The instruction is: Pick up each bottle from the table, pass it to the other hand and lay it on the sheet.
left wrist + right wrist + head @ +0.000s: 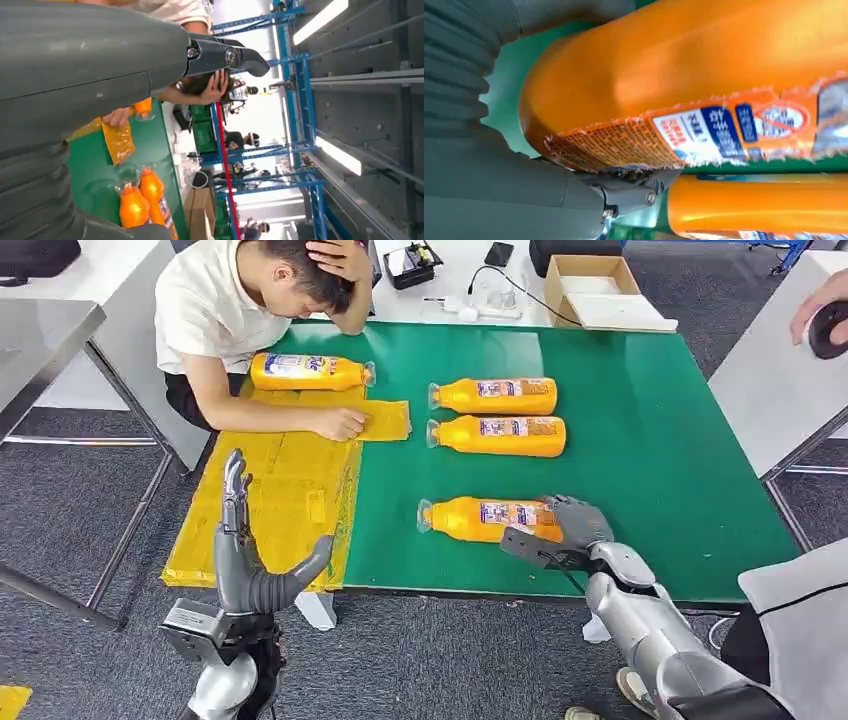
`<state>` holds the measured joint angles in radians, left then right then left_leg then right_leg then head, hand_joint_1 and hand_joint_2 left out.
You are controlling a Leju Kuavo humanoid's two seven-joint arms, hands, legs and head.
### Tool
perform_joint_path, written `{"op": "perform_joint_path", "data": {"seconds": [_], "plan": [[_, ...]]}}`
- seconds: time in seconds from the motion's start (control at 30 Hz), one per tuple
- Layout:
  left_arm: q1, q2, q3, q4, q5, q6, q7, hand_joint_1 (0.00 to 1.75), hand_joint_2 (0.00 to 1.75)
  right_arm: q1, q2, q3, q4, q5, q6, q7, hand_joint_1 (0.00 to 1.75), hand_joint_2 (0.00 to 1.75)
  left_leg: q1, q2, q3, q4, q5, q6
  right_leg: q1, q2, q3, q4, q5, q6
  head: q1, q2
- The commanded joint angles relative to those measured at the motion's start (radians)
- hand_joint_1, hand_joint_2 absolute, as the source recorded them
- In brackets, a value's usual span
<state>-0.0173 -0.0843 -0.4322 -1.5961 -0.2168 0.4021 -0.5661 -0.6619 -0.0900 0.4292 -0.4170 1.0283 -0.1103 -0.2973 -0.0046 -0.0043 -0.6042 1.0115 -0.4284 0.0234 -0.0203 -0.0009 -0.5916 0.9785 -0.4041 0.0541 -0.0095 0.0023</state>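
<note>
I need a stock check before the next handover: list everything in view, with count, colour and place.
Bottles: four, orange; one on the yellow sheet beside the person's arm, two side by side mid-table, one near the front edge.
Sheet: one, yellow, over the table's left end.
Table: one, green top.
Cardboard box: one, brown, open, on the white table behind.
Black tray: one, on that white table.
Person: one, white shirt, leaning on the sheet.
Left hand: grey, raised with fingers apart, holding nothing.
Right hand: grey, wrapped around the near bottle's base.
</note>
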Motion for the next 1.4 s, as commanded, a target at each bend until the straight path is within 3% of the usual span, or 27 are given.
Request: {"op": "perform_joint_path", "data": {"seconds": [0.03, 0.23, 0.3, 0.37, 0.53, 0.9, 1.13, 1.4], "plan": [[0.006, -0.032, 0.03, 0.065, 0.295, -0.184, 0.115, 0.0, 1.75, 0.169, 0.069, -0.184, -0.089, -0.299, -0.002, -0.249, 1.75, 1.75, 0.002, 0.0, 0.004, -0.002, -0.001, -0.002, 0.002, -0.001, 0.004, -0.002, 0.0, -0.002, 0.0, 0.0], [0.009, -0.037, 0.031, 0.091, 0.351, -0.209, 0.145, 0.0, 1.75, 0.21, 0.066, -0.174, -0.176, -0.349, -0.006, -0.247, 1.75, 1.75, 0.002, 0.0, 0.002, -0.001, -0.001, -0.002, 0.002, -0.001, 0.003, -0.001, -0.001, -0.003, 0.0, 0.0], [0.024, -0.033, 0.019, 0.114, 0.416, -0.268, 0.185, 0.0, 1.75, 0.265, 0.088, -0.188, -0.307, -0.441, -0.013, -0.291, 1.75, 1.75, 0.002, 0.0, 0.001, -0.001, -0.001, -0.001, 0.002, 0.0, 0.002, -0.002, -0.001, -0.002, 0.0, 0.0], [0.035, -0.029, 0.006, 0.136, 0.469, -0.32, 0.206, 0.0, 1.75, 0.313, 0.09, -0.162, -0.432, -0.489, -0.01, -0.259, 1.75, 1.75, 0.001, 0.0, 0.002, -0.002, -0.001, -0.002, 0.002, -0.001, 0.002, -0.002, -0.001, -0.002, 0.0, 0.0], [0.046, -0.02, -0.016, 0.171, 0.544, -0.372, 0.241, 0.0, 1.75, 0.356, 0.093, -0.119, -0.56, -0.569, 0.004, -0.249, 1.75, 1.75, 0.002, 0.003, 0.0, 0.0, -0.004, -0.003, 0.002, 0.003, 0.001, 0.001, -0.003, -0.004, 0.0, 0.0], [0.009, -0.02, -0.081, 0.2, 0.539, -0.437, 0.239, 0.0, 1.75, 0.333, 0.196, 0.048, -0.528, -0.628, 0.074, -0.252, 1.69, 1.75, 0.002, 0.001, -0.004, 0.0, -0.002, -0.002, 0.002, 0.002, -0.004, 0.0, -0.001, -0.003, 0.0, 0.0], [0.001, -0.02, -0.086, 0.203, 0.537, -0.443, 0.237, 0.0, 1.75, 0.32, 0.198, 0.087, -0.509, -0.644, 0.094, -0.247, 1.66, 1.75, 0.001, 0.0, -0.006, 0.0, -0.001, -0.001, 0.001, 0.0, -0.005, 0.0, -0.001, -0.002, 0.0, 0.0], [-0.029, -0.022, -0.12, 0.219, 0.501, -0.509, 0.205, 0.0, 1.75, 0.241, 0.224, 0.216, -0.428, -0.654, 0.161, -0.238, 1.54, 1.75, 0.002, 0.002, -0.003, 0.0, -0.003, -0.003, 0.002, 0.003, -0.002, 0.001, -0.002, -0.004, 0.0, 0.0]]}}
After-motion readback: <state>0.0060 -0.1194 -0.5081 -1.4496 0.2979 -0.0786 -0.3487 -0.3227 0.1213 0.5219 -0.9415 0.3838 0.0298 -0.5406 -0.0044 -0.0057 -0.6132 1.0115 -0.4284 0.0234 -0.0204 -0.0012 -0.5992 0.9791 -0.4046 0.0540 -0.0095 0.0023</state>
